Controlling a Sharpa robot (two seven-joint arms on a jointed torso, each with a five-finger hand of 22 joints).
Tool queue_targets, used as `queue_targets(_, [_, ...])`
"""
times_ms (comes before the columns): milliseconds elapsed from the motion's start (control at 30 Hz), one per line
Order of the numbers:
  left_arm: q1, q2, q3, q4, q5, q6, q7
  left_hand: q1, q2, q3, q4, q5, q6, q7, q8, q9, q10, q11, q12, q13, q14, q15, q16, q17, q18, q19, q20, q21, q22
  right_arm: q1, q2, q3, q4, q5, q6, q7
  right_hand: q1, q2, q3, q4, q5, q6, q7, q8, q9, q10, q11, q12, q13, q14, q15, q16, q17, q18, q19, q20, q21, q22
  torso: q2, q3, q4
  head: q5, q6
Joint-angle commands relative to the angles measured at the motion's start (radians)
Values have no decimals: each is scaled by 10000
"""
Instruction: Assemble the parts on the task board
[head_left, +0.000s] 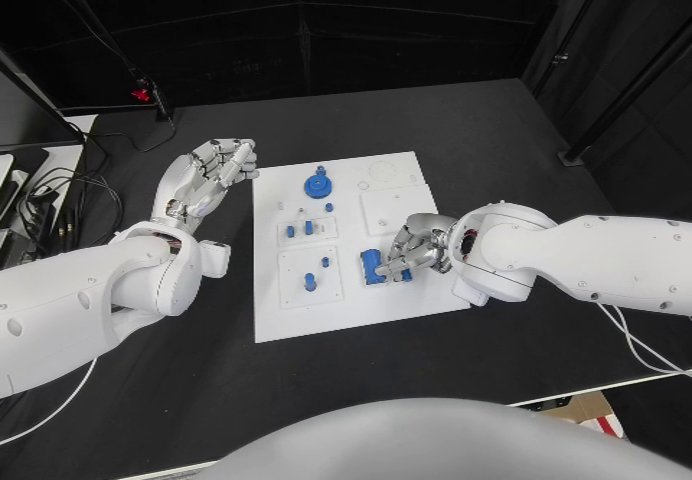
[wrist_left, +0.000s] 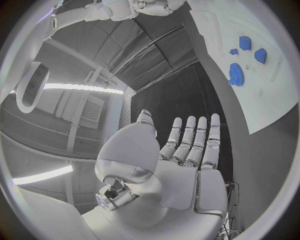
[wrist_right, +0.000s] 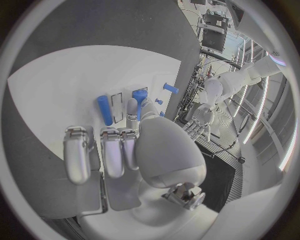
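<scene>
The white task board (head_left: 361, 300) lies mid-table. A blue gear (head_left: 317, 185) sits at its far end, and small blue pegs (head_left: 303, 229) stand in the middle plates. My right hand (head_left: 414, 250) rests over the board's right side, thumb and a finger pinching a blue part (wrist_right: 139, 95) beside a blue cylinder (wrist_right: 105, 110); these blue pieces (head_left: 378, 266) lie just left of the fingers. My left hand (head_left: 216, 165) hovers off the board's far left corner, fingers straight and apart, holding nothing. In the left wrist view its palm (wrist_left: 181, 175) faces the camera, with the gear (wrist_left: 236, 74) off to the upper right.
Cables (head_left: 58, 200) and equipment lie at the table's left edge. Black table (head_left: 476, 130) surrounds the board. A recessed white plate (head_left: 389, 212) sits on the board's right half, just beyond my right hand.
</scene>
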Motion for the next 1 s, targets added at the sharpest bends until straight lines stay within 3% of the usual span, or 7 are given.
queue_targets(33, [10, -8, 10, 2, 2, 103, 383, 83, 15, -62, 7, 37, -63, 1444, 55, -9, -70, 7, 64, -9, -57, -28, 64, -9, -164, 0, 30, -2, -16, 9, -337, 2, 308, 17, -1262, 1262, 82, 34, -157, 203, 12, -100, 48, -99, 17, 1076, -25, -45, 2529, 1040, -25, 25, 2634, -73, 1023, -50, 33, 2635, -14, -4, -4, -18, 2])
queue_targets(200, [6, 0, 10, -12, 2, 107, 376, 83, 15, -62, 7, 37, -63, 1444, 55, -9, -70, 7, 64, -9, -57, -28, 64, -9, -164, 0, 30, -2, -16, 11, -941, 2, 647, 660, -2400, 2872, -260, -232, -384, 393, 149, -529, 241, -190, 76, 1076, 139, -45, 2529, 1040, 57, 25, 2634, -73, 1023, 8, 33, 2635, -7, -13, -10, -56, 2])
queue_targets(400, [5, 19, 10, -26, 2, 111, 371, 83, 15, -62, 7, 37, -63, 1444, 55, -9, -70, 7, 64, -9, -57, -28, 64, -9, -164, 0, 30, -2, -16, 8, -1331, -3, 702, 1073, -2538, 3225, -852, -365, -715, 515, 293, -1062, 483, -209, 127, 1076, 348, -45, 2529, 1040, 220, 25, 2634, -73, 1023, 132, 33, 2635, -8, -17, -13, -130, 2])
queue_targets(633, [-1, 35, 10, -39, 2, 116, 369, 83, 15, -62, 7, 37, -63, 1444, 55, -9, -70, 7, 64, -9, -57, -28, 64, -9, -164, 0, 30, -2, -16, -51, -1454, -17, 516, 25, -1531, 1316, -703, -282, -729, 401, 845, -1579, 640, -158, 131, 1076, 502, -45, 2529, 1040, 368, 25, 2634, -73, 1023, 286, 33, 2635, -10, -10, -25, -196, 2])
queue_targets(733, [-4, 39, 10, -35, 2, 126, 371, 83, 15, -62, 7, 37, -63, 1444, 55, -9, -70, 7, 64, -9, -57, -28, 64, -9, -164, 0, 30, -2, -16, -96, -1408, -49, 432, -695, -1035, 490, -623, -275, -724, 378, 1109, -1662, 668, -130, 118, 1076, 530, -45, 2529, 1040, 405, 25, 2634, -73, 1023, 327, 33, 2635, -2, -7, 3, -236, 2])
queue_targets(1000, [-10, 38, 10, -36, 2, 137, 360, 83, 15, -62, 7, 37, -63, 1444, 55, -9, -70, 7, 64, -9, -57, -28, 64, -9, -164, 0, 30, -2, -16, -129, -1158, -179, 280, -2066, -210, -520, -514, -281, -705, 331, 1242, -1811, 695, -158, 59, 1076, 554, -45, 2529, 1040, 457, 25, 2634, -73, 1023, 377, 33, 2635, -1, -1, 2, -255, 2])
